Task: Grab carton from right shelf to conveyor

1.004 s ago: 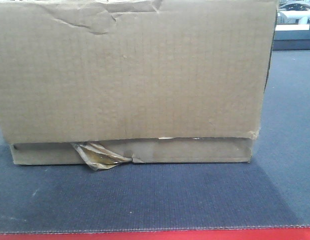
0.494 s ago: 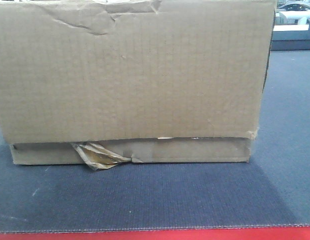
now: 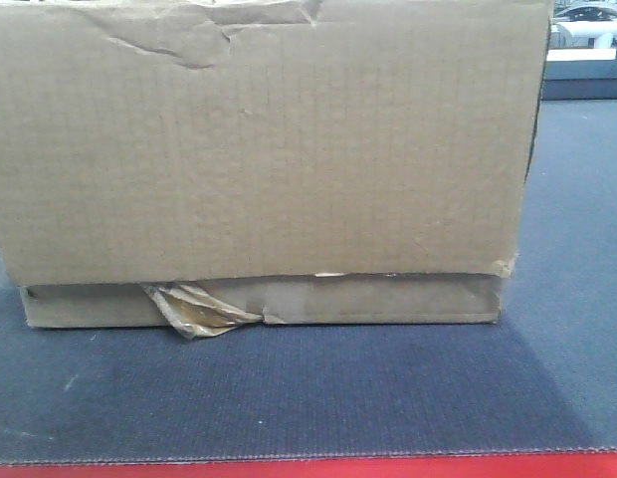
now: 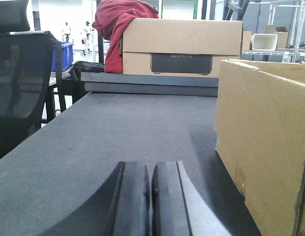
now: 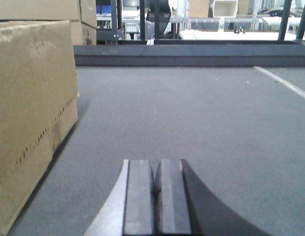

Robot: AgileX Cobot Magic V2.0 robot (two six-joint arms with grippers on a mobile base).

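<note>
A large brown carton with a creased top edge and torn tape at its bottom fills the front view and rests on a dark grey belt. Its left side shows at the right of the left wrist view; its right side shows at the left of the right wrist view. My left gripper is shut and empty, low over the belt, left of the carton. My right gripper is shut and empty, low over the belt, right of the carton. Neither touches the carton.
A red strip runs along the belt's near edge. Beyond the belt in the left wrist view stand another carton with red cloth on it, and a black mesh chair. Shelving and boxes stand far behind.
</note>
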